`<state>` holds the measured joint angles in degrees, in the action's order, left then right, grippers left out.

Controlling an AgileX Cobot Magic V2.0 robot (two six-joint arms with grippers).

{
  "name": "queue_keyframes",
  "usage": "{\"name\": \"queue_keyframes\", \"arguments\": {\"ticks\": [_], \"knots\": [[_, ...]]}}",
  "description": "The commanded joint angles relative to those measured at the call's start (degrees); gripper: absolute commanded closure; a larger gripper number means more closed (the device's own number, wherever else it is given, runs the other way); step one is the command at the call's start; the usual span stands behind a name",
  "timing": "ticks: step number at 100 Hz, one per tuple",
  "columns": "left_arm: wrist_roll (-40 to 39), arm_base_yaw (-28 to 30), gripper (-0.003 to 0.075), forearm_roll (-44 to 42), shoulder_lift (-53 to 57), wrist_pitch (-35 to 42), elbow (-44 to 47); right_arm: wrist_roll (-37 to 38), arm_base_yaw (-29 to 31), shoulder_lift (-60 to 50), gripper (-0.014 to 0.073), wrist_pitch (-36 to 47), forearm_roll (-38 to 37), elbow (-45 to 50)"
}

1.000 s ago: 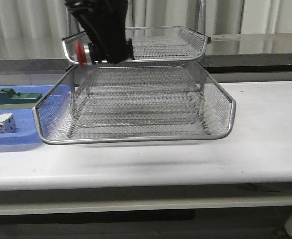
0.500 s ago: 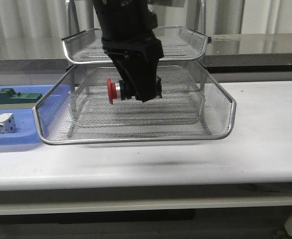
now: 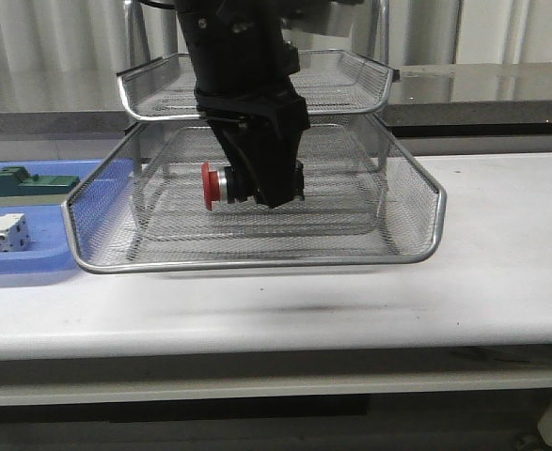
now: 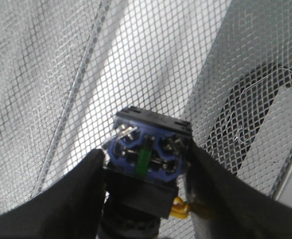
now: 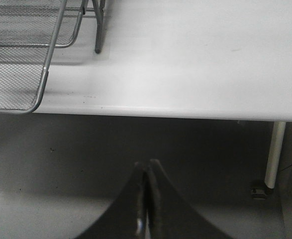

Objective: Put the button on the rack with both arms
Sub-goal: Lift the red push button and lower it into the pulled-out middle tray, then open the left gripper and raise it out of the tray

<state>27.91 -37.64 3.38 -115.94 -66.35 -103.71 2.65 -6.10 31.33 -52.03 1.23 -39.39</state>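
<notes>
Table [image 3: 501, 282] edge is sitting nearest. Left claw [image 3: 257, 183] is letting go of button [image 3: 216, 184], hanging over pulled-out middle tier of rack [image 3: 417, 202], red head pointing 9 o'clock. Right claw [image 5: 146, 199], fingers pressed together holding nothing, is hanging off the table edge.

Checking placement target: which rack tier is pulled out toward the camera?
The middle tier of the rack: it juts forward, with the left claw letting go of the button over it.

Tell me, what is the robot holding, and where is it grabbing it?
The left gripper is letting go of the push-button, which it had by its black body; the right gripper holds nothing.
</notes>
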Motion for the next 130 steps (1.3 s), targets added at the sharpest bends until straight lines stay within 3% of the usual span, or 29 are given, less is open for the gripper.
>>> {"name": "queue_keyframes", "arguments": {"ticks": [1, 11, 17, 73, 99, 115, 130], "knots": [[0.0, -0.5, 0.0304, 0.7, 3.3, 0.8, -1.5, 0.0, 0.4, 0.0, 0.0662, 3.6, 0.0, -1.3], [0.0, -0.5, 0.0207, 0.7, 3.3, 0.8, -1.5, 0.0, 0.4, 0.0, 0.0662, 3.6, 0.0, -1.3], [0.0, -0.5, 0.0187, 0.7, 3.3, 0.9, -1.5, 0.0, 0.4, 0.0, 0.0662, 3.6, 0.0, -1.3], [-1.8, 0.4, 0.0195, 3.7, 7.7, -5.2, -5.4, 0.0, 0.4, 0.0, 0.0662, 3.6, 0.0, -1.3], [-3.8, 6.8, 0.0195, 4.5, 13.9, -6.7, -5.4, 0.0, 0.4, 0.0, 0.0662, 3.6, 0.0, -1.3], [-3.8, 13.4, 0.0195, 10.9, 18.1, -6.7, -5.1, 0.0, 0.4, 0.0, 0.0662, 3.6, 0.0, -1.3], [-3.8, 19.5, 0.0195, 11.2, 23.1, -6.7, -0.4, 0.0, 0.4, 0.0, 0.0662, 3.6, 0.0, -1.3]]}}
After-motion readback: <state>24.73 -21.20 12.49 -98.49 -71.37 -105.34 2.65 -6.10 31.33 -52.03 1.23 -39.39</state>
